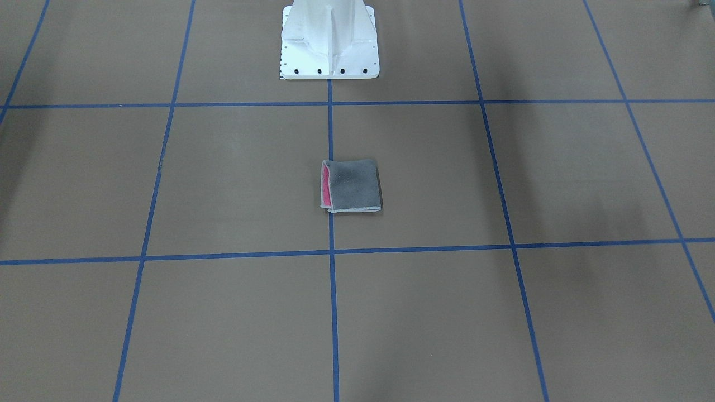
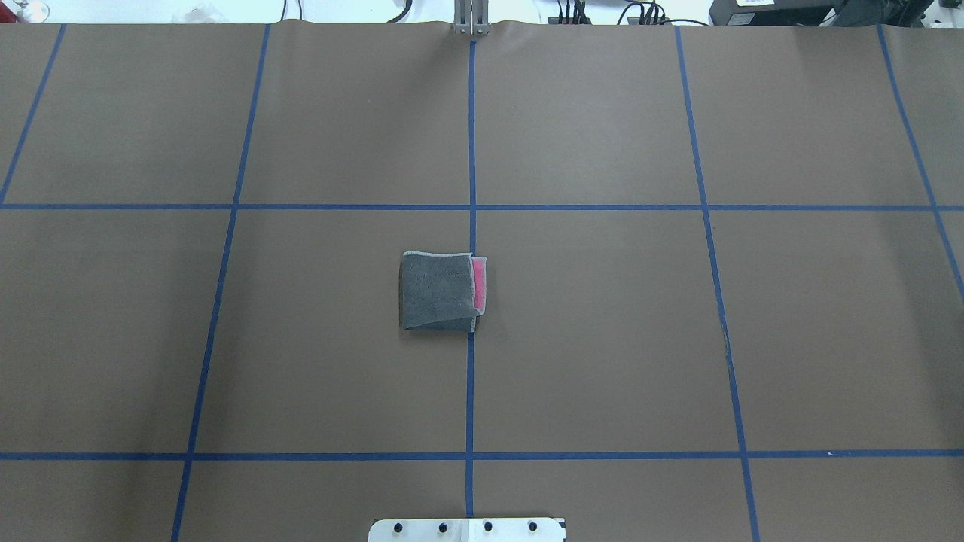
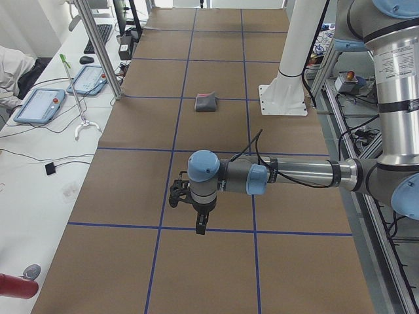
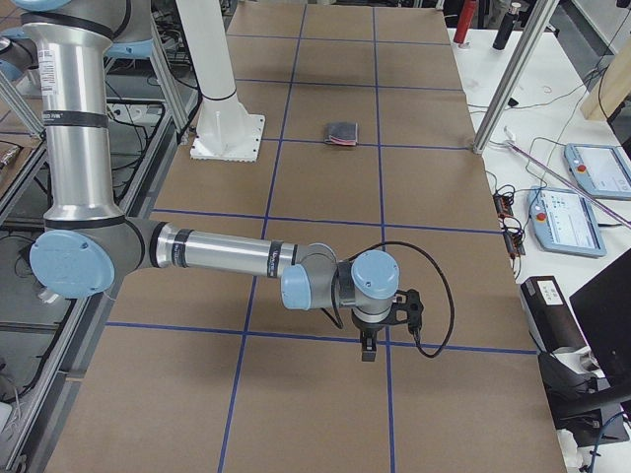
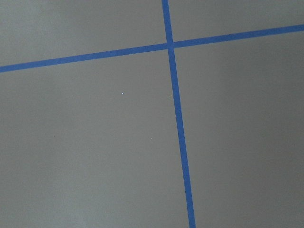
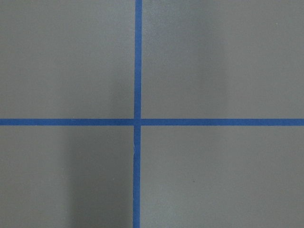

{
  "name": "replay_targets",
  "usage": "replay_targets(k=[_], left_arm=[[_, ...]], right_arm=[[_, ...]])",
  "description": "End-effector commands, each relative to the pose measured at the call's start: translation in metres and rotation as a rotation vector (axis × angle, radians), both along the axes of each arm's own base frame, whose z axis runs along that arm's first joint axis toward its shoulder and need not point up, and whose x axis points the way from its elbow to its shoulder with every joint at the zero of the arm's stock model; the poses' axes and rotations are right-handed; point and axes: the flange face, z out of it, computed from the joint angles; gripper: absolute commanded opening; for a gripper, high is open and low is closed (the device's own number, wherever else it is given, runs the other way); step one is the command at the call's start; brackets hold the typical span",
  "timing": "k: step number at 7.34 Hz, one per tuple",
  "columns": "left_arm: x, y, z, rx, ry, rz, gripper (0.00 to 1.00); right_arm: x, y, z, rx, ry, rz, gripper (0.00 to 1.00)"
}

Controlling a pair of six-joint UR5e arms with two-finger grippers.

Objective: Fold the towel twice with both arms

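- The towel (image 2: 440, 292) lies folded into a small square on the brown surface (image 2: 602, 339), dark grey face up. A narrow pink strip shows along the edge that faces the right gripper's side.
- A light grey stitched border runs along the towel's open edges, and one corner sits on a blue tape line (image 2: 471, 150).
- The left arm (image 3: 294, 173) reaches out level above the surface. The left gripper (image 3: 200, 227) points straight down, high over the surface.
- Left gripper state: it shows only in the left side view, so I cannot tell whether its fingers are apart or together. Nothing is seen in it.
- The towel is well apart from the left gripper, toward the robot's right.
- The right arm (image 4: 227, 258) also reaches out level. The right gripper (image 4: 368, 350) points down, well above the surface.
- Right gripper state: it shows only in the right side view, so I cannot tell whether it is apart or together. Nothing is seen in it.
- The towel is well apart from the right gripper, toward the robot's left.
- Both wrist cameras show only bare surface and a tape crossing.
- The white pedestal (image 1: 329, 44) stands apart from the towel, between the two grippers' ends of the surface.
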Motion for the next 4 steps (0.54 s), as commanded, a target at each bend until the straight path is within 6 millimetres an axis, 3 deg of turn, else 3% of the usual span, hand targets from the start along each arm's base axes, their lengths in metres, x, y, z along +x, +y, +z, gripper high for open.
replay_targets(k=[1, 4], left_arm=[[0.000, 0.002, 0.002, -0.004, -0.001, 0.001, 1.00], [0.002, 0.000, 0.000, -0.001, 0.001, 0.004, 1.00]], right_arm=[[0.000, 0.000, -0.001, 0.002, 0.000, 0.000, 1.00], [0.000, -0.005, -0.014, 0.025, -0.006, -0.001, 1.00]])
